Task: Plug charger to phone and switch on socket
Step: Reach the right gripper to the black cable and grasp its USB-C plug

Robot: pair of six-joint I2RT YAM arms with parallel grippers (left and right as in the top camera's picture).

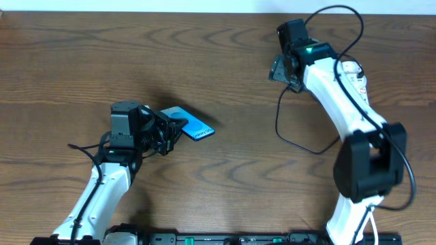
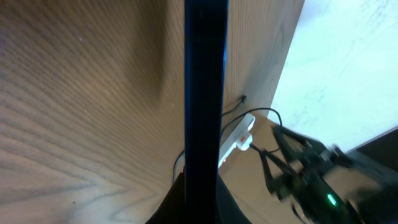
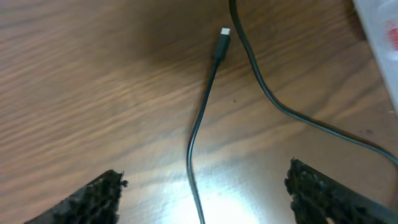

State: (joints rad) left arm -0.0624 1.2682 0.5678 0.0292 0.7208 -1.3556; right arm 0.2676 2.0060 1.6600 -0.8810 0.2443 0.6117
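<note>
Brown, grained bench (image 3: 93,74) wood carries the thin black charger (image 3: 198,127), lying loose beneath the right gripper (image 3: 205,177), its jaws wide apart; the left gripper (image 1: 170,131) clamps the slim phone (image 1: 195,127) (cyan screen, black-edged).

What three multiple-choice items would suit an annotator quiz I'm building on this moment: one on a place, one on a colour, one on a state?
1. The charger: where does its connector lie?
A. Plugged into a port.
B. On the bare table.
C. Pinched in fingers.

2. What colour is the screen of the phone?
A. Red.
B. Green.
C. Cyan-blue.

3. How do the right fingers stand?
A. Wide open, empty.
B. Shut on the cable.
C. Shut on the phone.

Key:
1 B, since the right wrist view shows the connector resting on the wood, joined to nothing.
2 C, since the overhead view shows a bright cyan-blue face.
3 A, since the two fingers sit far apart at the frame's lower corners and the cable only lies on the table between them.
</note>
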